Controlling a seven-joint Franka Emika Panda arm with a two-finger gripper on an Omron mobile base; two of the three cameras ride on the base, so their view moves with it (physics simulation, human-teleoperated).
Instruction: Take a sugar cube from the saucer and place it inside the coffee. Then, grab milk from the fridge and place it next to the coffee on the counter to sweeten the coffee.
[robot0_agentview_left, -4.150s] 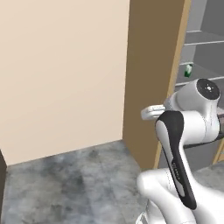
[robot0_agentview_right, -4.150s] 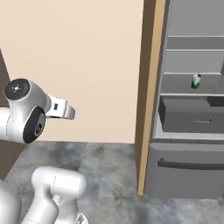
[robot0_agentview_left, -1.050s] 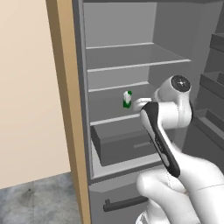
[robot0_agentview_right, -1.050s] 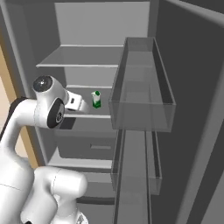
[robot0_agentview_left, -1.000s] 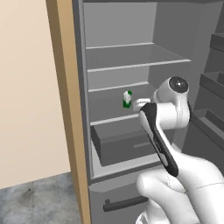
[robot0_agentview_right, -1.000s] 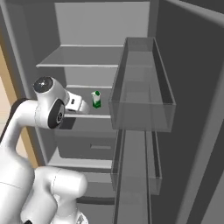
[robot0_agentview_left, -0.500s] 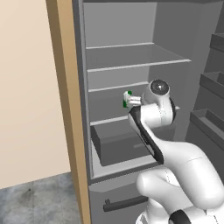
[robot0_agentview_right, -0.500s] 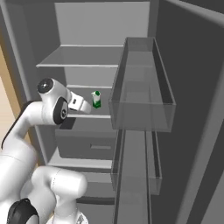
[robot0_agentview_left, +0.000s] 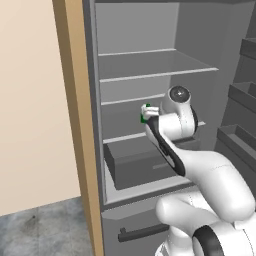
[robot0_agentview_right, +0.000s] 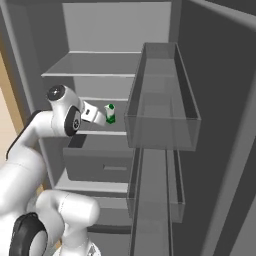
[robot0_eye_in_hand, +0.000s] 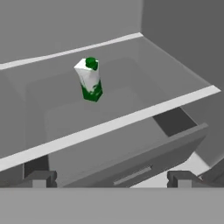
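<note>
The milk (robot0_eye_in_hand: 90, 79), a small carton white above and green below, stands upright on a middle shelf of the open fridge (robot0_agentview_right: 100, 65). In the left base view the milk (robot0_agentview_left: 145, 113) peeks out from behind my hand. My gripper (robot0_eye_in_hand: 109, 179) is open, its fingertips (robot0_eye_in_hand: 39, 178) spread wide with nothing between them. It points at the carton from a short way in front of the shelf edge, about level with the carton. From the right, the gripper (robot0_agentview_right: 102, 117) hangs just left of the milk (robot0_agentview_right: 110, 114), a small gap apart.
A grey drawer (robot0_agentview_left: 135, 165) sits under the milk's shelf, seen also as the drawer (robot0_eye_in_hand: 144, 162) below my hand. The open door's clear bins (robot0_agentview_right: 160, 115) jut out to the right of the arm. A wooden side panel (robot0_agentview_left: 75, 125) and beige wall bound the left.
Over four seconds the base has driven from beside the wooden panel to face the open fridge. In the last second my arm has barely moved, staying in the fridge near the milk.
</note>
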